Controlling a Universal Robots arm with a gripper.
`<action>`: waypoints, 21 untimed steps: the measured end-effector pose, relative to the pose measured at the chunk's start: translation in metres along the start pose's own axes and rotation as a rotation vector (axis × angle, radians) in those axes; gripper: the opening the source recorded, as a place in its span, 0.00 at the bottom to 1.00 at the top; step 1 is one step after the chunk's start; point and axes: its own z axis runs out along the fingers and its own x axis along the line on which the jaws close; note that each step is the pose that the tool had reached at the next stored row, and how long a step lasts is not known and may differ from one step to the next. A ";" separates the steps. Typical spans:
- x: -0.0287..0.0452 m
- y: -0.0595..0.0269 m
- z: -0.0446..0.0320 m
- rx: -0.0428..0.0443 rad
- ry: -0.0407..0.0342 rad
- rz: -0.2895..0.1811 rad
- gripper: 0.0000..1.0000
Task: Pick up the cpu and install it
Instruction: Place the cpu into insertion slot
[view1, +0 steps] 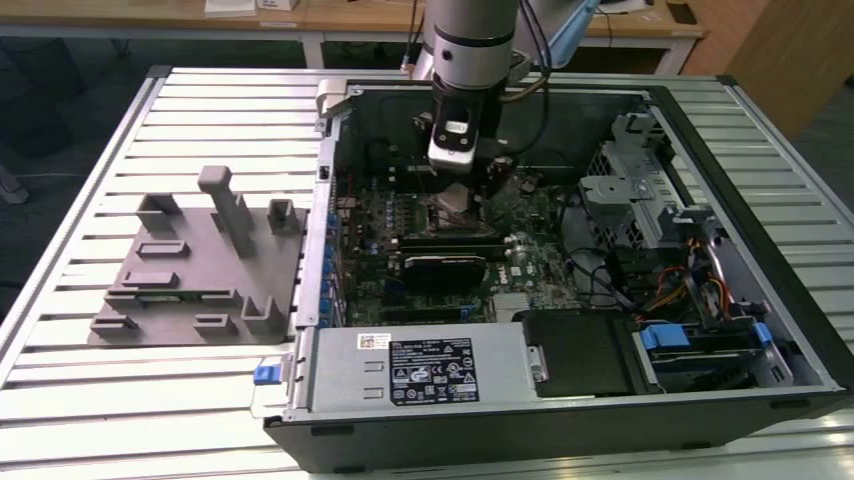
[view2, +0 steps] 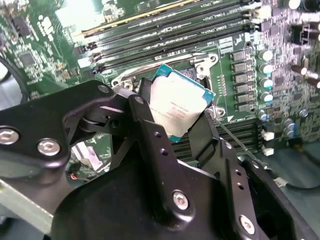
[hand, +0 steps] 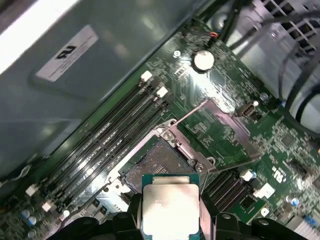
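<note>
From where I stand, in the exterior view, the silver-grey robot arm (view1: 470, 40) drops straight down from above into the open black desktop computer case (view1: 747, 330). The case lies on its side on the pale slatted metal surface (view1: 200, 110). The wrist is upright, and the black pincer (view1: 461, 195) hangs low over the green motherboard (view1: 534, 260), about midway across the board. A grey moulded fixture (view1: 187, 270) sits on the surface at the exterior view's left of the case, well apart from the pincer.

In the second wrist view, the pincer (view2: 175, 106) is clenched on the small flat square cpu (view2: 180, 100) with its silvery-white metal top. One black finger (view2: 150, 130) presses on one edge and the other finger on the opposite edge. The cpu sits at a tilt over the dark square metal-framed socket (view2: 127, 78), beside the rows of long black memory slots (view2: 175, 30).

In the first wrist view, the cpu (hand: 170, 205) sits gripped between the two fingers (hand: 131, 214), its top facing the camera. It is at the near edge of the socket (hand: 157, 165), which lies open and unfilled. The socket's thin metal hinged frame (hand: 215, 125) is swung back over the motherboard (hand: 280, 140). Whether the cpu touches the socket I cannot tell.
</note>
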 end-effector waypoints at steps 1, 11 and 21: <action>0.0000 0.0000 0.0001 0.0009 0.0002 0.016 0.54; 0.0000 0.0000 0.0010 0.0102 0.0016 0.179 0.54; 0.0001 0.0000 0.0014 0.0119 -0.0009 0.298 0.54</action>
